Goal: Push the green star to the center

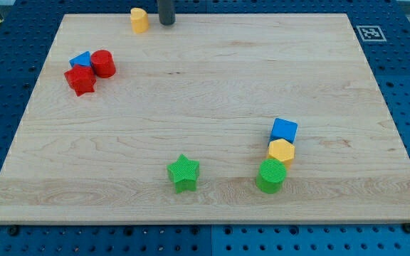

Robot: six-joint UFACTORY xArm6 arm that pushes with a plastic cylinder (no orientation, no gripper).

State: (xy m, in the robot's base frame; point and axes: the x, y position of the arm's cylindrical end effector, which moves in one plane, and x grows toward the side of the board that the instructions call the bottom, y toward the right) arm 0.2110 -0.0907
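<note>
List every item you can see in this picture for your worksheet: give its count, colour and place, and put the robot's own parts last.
green star: 1, green, bottom centre of board
green cylinder: 1, green, bottom right, touching the yellow hexagon
yellow hexagon: 1, yellow, between green cylinder and blue cube
blue cube: 1, blue, above the hexagon
red cylinder: 1, red, upper left
red star: 1, red, upper left cluster
blue block: 1, blue, behind the red star, shape unclear
yellow block: 1, yellow, top edge
wooden board: 1, light wood, on blue pegboard
marker tag: 1, black-white, top right
my tip: 1, dark, top edge, right of the yellow block, far from the green star
</note>
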